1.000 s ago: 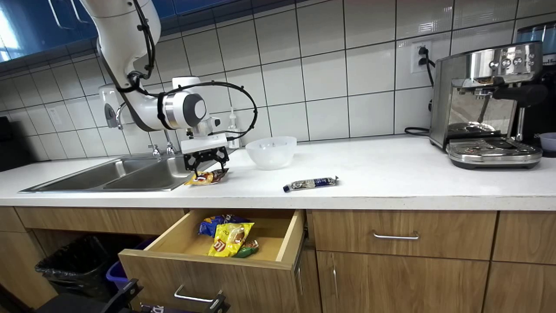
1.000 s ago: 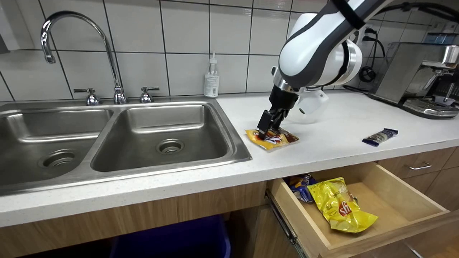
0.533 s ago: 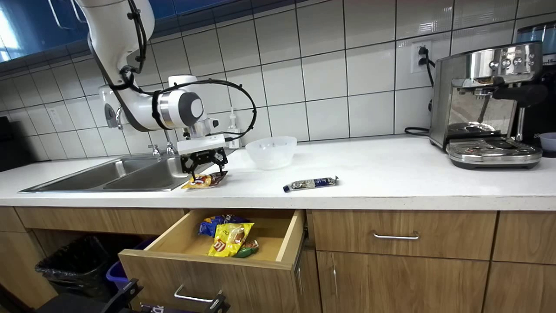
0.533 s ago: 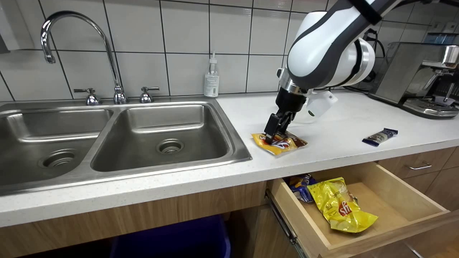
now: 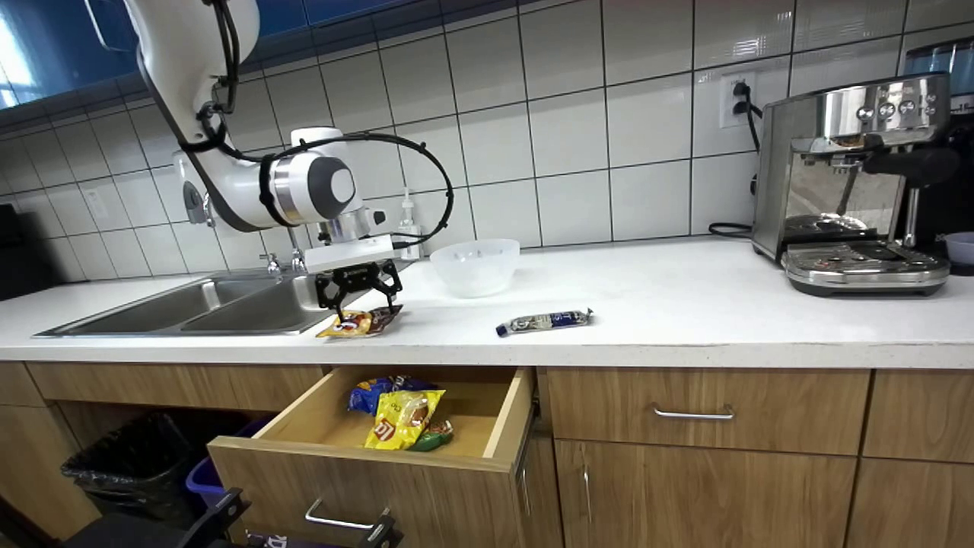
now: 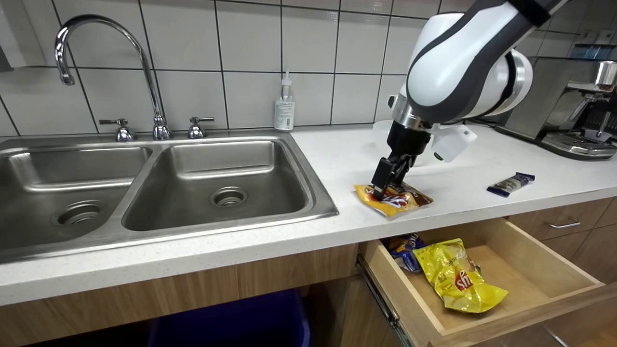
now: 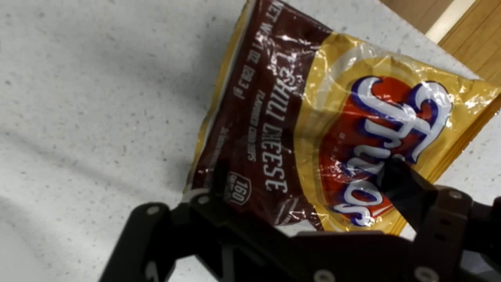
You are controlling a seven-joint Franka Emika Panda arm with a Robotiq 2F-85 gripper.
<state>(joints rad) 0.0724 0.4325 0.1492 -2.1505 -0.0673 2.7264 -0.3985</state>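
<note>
Since a second ago the gripper [image 5: 366,314] and the Fritos bag [image 6: 397,201] beneath its jaws have slid together across the counter [image 5: 647,289], further from the sink [image 6: 315,193]: a drag, I judge, not a lift. The jaws stand wide (nothing visibly pinched), though wrist-view shadow may hide how one fingertip meets the brown end.

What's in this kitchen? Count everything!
Counter: 1, white, across middle
Tiles: many, white, behind counter
Sink: 1, silver, in counter
Faucet: 1, silver, at sink
Pump bottle: 1, clear, by sink
Bowl: 1, whitish, on counter
Fritos bag: 1, yellow-brown, on counter
Wrapped bar: 1, blue-silver, on counter
Coffee machine: 1, silver, on counter
Open drawer: 1, brown, below counter
Packets: 3, yellow, blue, green, in drawer
Bins: 2, black, blue, below counter
Arm: 1, white, above counter
Claw: 1, black, touching Fritos bag
</note>
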